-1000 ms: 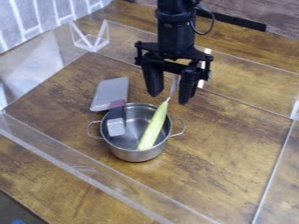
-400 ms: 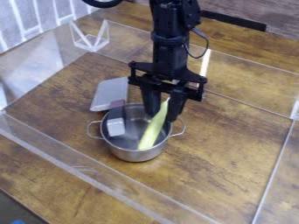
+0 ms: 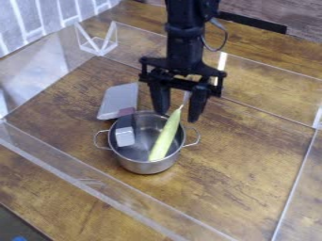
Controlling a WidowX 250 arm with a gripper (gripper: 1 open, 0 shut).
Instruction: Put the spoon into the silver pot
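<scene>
The spoon (image 3: 165,134) lies inside the silver pot (image 3: 147,143), its yellow-green handle leaning up against the far rim. The gripper (image 3: 180,102) hangs just above it, jaws spread and empty. A flat grey slab (image 3: 119,99) rests on the wooden table (image 3: 251,141) beside the pot.

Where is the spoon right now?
The spoon stands tilted inside the silver pot near the picture's middle, its yellow-green handle leaning on the rim just below the gripper.

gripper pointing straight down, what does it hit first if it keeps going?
Probably the spoon, whose handle tip leans on the pot rim just below the open gripper. Depth from this one view is uncertain; it may land on the rim instead.
</scene>
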